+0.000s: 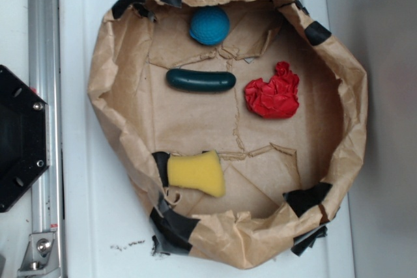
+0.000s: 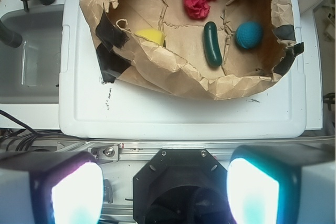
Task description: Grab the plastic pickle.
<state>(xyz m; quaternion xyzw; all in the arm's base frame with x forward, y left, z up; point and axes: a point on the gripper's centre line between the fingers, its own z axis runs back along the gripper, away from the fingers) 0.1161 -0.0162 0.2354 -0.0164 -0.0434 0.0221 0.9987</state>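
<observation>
The plastic pickle [image 1: 201,81] is a glossy dark teal-green sausage lying flat in the brown paper bowl [image 1: 114,63], below the blue dimpled ball [image 1: 210,25]. In the wrist view the pickle [image 2: 212,44] lies left of the ball [image 2: 249,34]. My gripper [image 2: 165,192] is open and empty, its two glowing pads [image 2: 77,192] wide apart, high above the robot base and well back from the bowl. The gripper does not show in the exterior view.
A crumpled red paper wad [image 1: 273,91] lies right of the pickle. A yellow sponge block [image 1: 197,173] sits at the bowl's near left. The bowl rests on a white lid [image 1: 85,213]. The black robot base [image 1: 19,138] and a metal rail [image 1: 44,96] are at the left.
</observation>
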